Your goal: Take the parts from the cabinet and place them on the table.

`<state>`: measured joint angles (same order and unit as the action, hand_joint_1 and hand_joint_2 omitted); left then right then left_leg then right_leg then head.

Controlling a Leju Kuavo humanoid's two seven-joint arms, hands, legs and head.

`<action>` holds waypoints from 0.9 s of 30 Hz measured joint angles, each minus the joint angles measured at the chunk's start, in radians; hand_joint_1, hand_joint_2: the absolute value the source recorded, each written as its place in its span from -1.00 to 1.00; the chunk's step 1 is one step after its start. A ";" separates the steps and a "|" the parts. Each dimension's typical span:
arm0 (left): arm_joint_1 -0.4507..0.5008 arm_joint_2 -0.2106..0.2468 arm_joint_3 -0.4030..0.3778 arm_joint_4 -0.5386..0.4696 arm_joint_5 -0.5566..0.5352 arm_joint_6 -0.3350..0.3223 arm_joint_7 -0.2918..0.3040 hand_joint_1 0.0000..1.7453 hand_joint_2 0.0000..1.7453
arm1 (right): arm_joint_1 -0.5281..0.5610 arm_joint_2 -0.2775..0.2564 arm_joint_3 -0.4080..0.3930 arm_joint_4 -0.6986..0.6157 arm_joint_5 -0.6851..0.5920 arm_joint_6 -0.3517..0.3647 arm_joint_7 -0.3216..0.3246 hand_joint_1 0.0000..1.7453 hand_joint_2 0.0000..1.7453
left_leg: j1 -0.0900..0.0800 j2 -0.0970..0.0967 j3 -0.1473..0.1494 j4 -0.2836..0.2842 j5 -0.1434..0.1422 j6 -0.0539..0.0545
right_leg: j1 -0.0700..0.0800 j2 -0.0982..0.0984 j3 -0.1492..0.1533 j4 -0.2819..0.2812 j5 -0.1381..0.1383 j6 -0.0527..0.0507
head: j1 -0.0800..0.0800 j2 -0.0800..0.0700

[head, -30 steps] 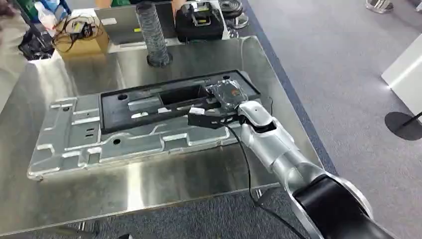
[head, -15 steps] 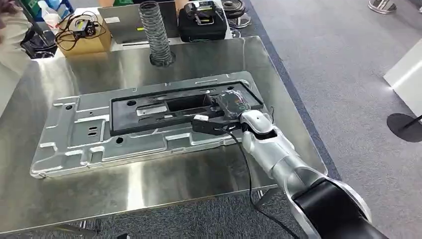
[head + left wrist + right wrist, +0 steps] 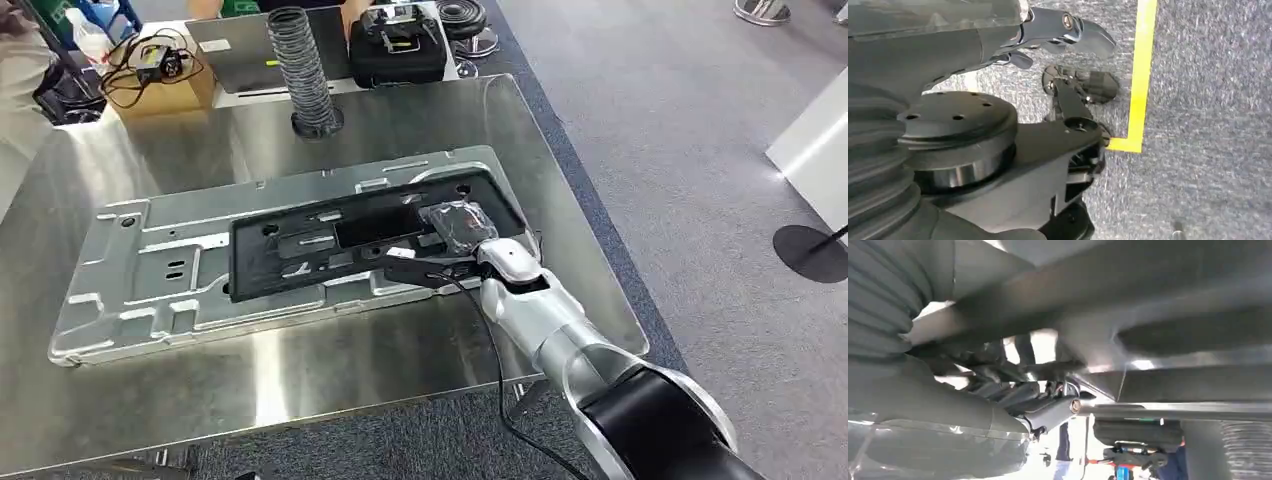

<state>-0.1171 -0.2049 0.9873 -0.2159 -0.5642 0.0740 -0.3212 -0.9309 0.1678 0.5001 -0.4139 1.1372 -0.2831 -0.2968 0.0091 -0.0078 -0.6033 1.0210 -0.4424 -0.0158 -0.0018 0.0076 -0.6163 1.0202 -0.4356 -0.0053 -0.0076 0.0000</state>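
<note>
While right hand (image 3: 462,226) seemingly grips flat black part (image 3: 330,240) | ribbed silver panel (image 3: 150,280) beneath | left hand (image 3: 998,35) grasp unclear

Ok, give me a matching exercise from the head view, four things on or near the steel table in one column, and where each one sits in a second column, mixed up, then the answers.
Things
1. long silver stamped metal panel
2. black rectangular plastic frame
3. grey ribbed flexible hose
4. brown cardboard box with black cables

Places
A. standing upright at the far edge of the steel table
B. lying flat on the table top
C. beyond the table's far left corner
D. lying on top of the silver panel, with the robot's right hand at its right end

Pairs: 1-B, 2-D, 3-A, 4-C
</note>
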 joint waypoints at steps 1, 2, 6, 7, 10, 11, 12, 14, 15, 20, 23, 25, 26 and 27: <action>0.002 0.000 0.001 0.000 0.003 0.003 0.000 -1.00 -1.00 | 0.001 0.002 -0.001 0.003 0.000 0.000 -0.002 -1.00 1.00 | -0.001 -0.001 -0.001 0.001 0.000 0.003 | -0.001 0.000 0.001 -0.002 0.000 0.004 | -0.002 0.000; 0.003 0.001 0.004 0.000 0.008 0.009 0.001 -1.00 -1.00 | 0.000 0.004 -0.004 0.005 0.003 0.000 -0.003 -1.00 1.00 | -0.002 -0.001 -0.001 -0.001 0.001 0.009 | -0.002 0.000 0.002 -0.004 0.002 0.009 | 0.000 0.000; 0.002 0.000 0.012 0.000 0.021 0.013 0.001 -1.00 -1.00 | -0.008 0.006 -0.014 0.008 0.006 0.003 -0.005 -1.00 1.00 | 0.007 0.002 0.006 -0.016 0.010 0.029 | -0.005 -0.002 -0.065 0.153 -0.096 0.027 | 0.001 0.000; 0.003 0.000 0.014 0.000 0.021 0.013 0.001 -1.00 -1.00 | -0.007 0.006 -0.016 0.011 0.006 0.004 -0.006 -1.00 1.00 | 0.007 0.002 0.006 -0.016 0.010 0.031 | -0.005 -0.002 -0.102 0.234 -0.129 0.030 | 0.001 0.000; 0.007 0.001 0.017 0.000 0.020 0.013 0.001 -1.00 -1.00 | -0.005 0.006 -0.018 0.019 0.007 0.015 -0.002 -1.00 1.00 | 0.006 0.001 0.007 -0.013 0.010 0.031 | -0.009 -0.003 -0.124 0.277 -0.111 0.032 | 0.001 0.000; 0.007 0.001 0.017 0.000 0.019 0.012 0.001 -1.00 -1.00 | -0.006 0.006 -0.019 0.019 0.007 0.015 0.000 -1.00 1.00 | 0.007 0.000 0.007 -0.011 0.009 0.030 | -0.010 -0.003 -0.085 0.197 -0.067 0.029 | 0.001 0.000; 0.006 0.000 0.017 0.000 0.017 0.011 0.001 -1.00 -1.00 | -0.008 0.006 -0.021 0.019 0.007 0.016 0.001 -1.00 1.00 | 0.007 0.000 0.007 -0.008 0.008 0.028 | -0.011 -0.003 -0.037 0.103 -0.024 0.026 | 0.001 0.000; 0.005 0.000 0.017 0.000 0.012 0.009 0.004 -1.00 -1.00 | -0.017 0.006 -0.024 0.020 0.008 0.018 0.003 -1.00 1.00 | 0.000 -0.001 0.003 -0.003 0.004 0.017 | -0.002 -0.004 0.011 0.001 -0.010 0.017 | 0.000 0.000; 0.005 0.001 0.017 0.000 0.010 0.009 0.005 -1.00 -1.00 | -0.018 0.008 -0.025 0.020 0.008 0.019 0.003 -1.00 1.00 | 0.001 0.000 0.002 -0.005 0.005 0.012 | -0.003 -0.002 0.008 0.002 -0.008 0.013 | 0.000 0.000; 0.005 0.001 0.017 0.000 0.006 0.009 0.009 -1.00 -1.00 | -0.025 0.011 -0.029 0.023 0.012 0.023 0.010 -1.00 1.00 | 0.004 0.002 -0.012 0.031 -0.028 -0.015 | -0.010 -0.002 0.013 -0.015 0.005 -0.011 | -0.002 0.000; 0.006 0.001 0.017 0.000 0.006 0.010 0.010 -1.00 -1.00 | -0.029 0.011 -0.031 0.024 0.022 0.025 0.011 -1.00 1.00 | 0.005 0.002 -0.111 0.253 -0.131 -0.023 | -0.007 -0.005 0.012 -0.014 0.004 -0.017 | -0.004 0.000; 0.006 0.001 0.017 0.000 0.006 0.011 0.010 -1.00 -1.00 | -0.032 0.014 -0.031 0.024 0.027 0.035 0.013 -1.00 1.00 | 0.005 0.002 -0.121 0.271 -0.111 -0.023 | -0.007 -0.005 0.012 -0.013 0.004 -0.017 | -0.003 0.000; 0.006 0.001 0.017 0.000 0.006 0.011 0.010 -1.00 -1.00 | -0.038 0.017 -0.031 0.024 0.032 0.044 0.016 -1.00 1.00 | 0.005 0.002 -0.094 0.214 -0.074 -0.021 | -0.007 -0.004 0.013 -0.011 0.003 -0.017 | -0.004 0.000; 0.005 0.002 0.017 0.000 0.006 0.011 0.010 -1.00 -1.00 | -0.046 0.020 -0.031 0.023 0.038 0.056 0.019 -1.00 1.00 | 0.005 0.002 -0.050 0.124 -0.027 -0.018 | -0.007 -0.002 0.013 -0.008 0.002 -0.015 | -0.004 0.000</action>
<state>-0.1120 -0.2033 1.0044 -0.2159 -0.5585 0.0847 -0.3109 -0.9772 0.1881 0.4688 -0.3906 1.1749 -0.2267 -0.2777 0.0145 -0.0057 -0.6533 1.1452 -0.4698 -0.0341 -0.0088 0.0056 -0.6030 1.0120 -0.4337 -0.0199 -0.0114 0.0000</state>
